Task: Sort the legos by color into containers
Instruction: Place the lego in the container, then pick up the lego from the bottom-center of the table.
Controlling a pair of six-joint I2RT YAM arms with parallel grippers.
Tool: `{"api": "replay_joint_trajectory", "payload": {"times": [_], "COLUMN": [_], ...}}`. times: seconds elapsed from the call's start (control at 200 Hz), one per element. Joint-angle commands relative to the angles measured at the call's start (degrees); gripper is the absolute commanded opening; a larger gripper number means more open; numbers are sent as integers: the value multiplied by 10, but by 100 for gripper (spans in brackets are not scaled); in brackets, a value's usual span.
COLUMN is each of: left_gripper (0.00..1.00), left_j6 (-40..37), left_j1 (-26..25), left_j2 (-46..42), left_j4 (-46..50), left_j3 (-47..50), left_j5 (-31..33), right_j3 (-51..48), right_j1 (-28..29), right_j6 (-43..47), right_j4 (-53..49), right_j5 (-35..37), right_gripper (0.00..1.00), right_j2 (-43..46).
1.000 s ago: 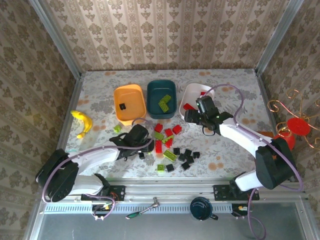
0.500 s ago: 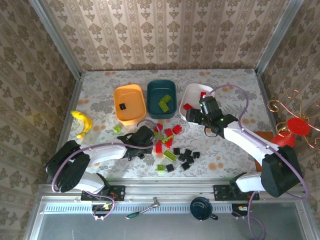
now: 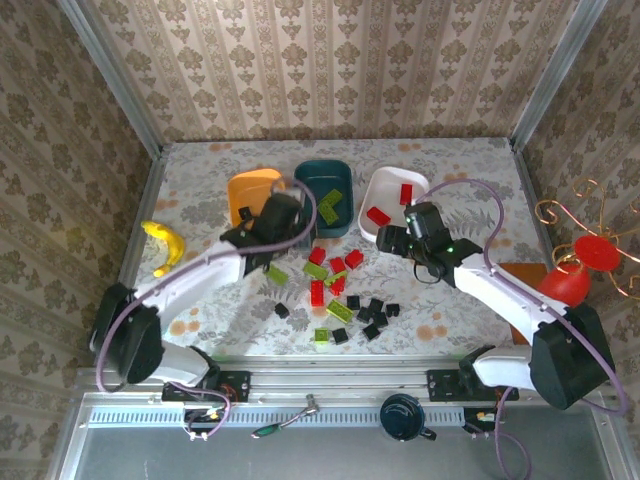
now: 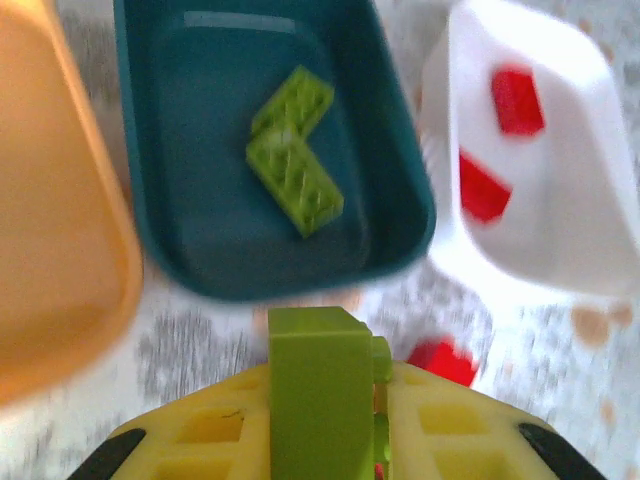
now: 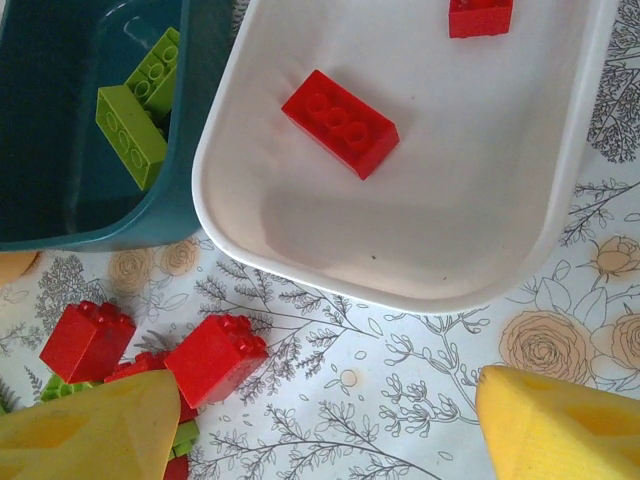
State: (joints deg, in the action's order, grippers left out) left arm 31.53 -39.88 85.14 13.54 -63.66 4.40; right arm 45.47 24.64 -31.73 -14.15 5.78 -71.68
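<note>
My left gripper (image 4: 330,400) is shut on a lime green lego (image 4: 315,360) and hangs just short of the near rim of the dark teal container (image 4: 200,150), which holds two lime legos (image 4: 295,165). From above, that gripper (image 3: 285,208) is between the orange container (image 3: 250,188) and the teal container (image 3: 325,178). My right gripper (image 5: 325,420) is open and holds nothing, low over the table by the near rim of the white container (image 5: 430,230). Two red legos (image 5: 340,123) lie in that container. Loose red, lime and black legos (image 3: 340,290) lie mid-table.
A yellow banana (image 3: 165,245) lies at the table's left edge. A red object on a wire stand (image 3: 575,270) is off the right side. Two red legos (image 5: 215,358) sit just left of my right gripper. A dark mug (image 3: 402,415) stands below the rail.
My left gripper shut on a lime lego in the pile, lifted it and carried it back toward the teal container. My right gripper drew back slightly from over the white container.
</note>
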Motion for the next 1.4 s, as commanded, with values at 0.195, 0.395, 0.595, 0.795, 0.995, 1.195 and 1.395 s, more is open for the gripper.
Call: {"api": "replay_joint_trajectory", "payload": {"times": [0.195,0.395,0.595,0.795,0.995,1.195,1.395], "left_gripper": [19,43,71,86,100,100,100], "left_j6": [-69,-65,-66,-61,-32,2,49], "left_j1": [41,49,39,-3,-63,-126,-154], "left_j2": [280,386,349,181,-15,-163,-284], "left_j4": [94,150,146,42,-63,-64,-26], "left_j3": [-304,-443,-452,-275,-37,129,241], "left_j5": [-27,-30,-42,-49,-3,91,152], "right_j3": [-55,-79,-93,-114,-156,-167,-173], "right_j1": [0,1,20,56,77,100,116], "right_j6": [-10,-8,-5,-21,-44,-47,-50], "right_j4": [-18,-23,-39,-81,-87,-99,-88], "right_j5": [-13,-69,-105,-75,-60,-60,-54], "right_gripper": [79,79,80,79,72,69,62], "right_j2": [66,88,84,65,68,72,55]}}
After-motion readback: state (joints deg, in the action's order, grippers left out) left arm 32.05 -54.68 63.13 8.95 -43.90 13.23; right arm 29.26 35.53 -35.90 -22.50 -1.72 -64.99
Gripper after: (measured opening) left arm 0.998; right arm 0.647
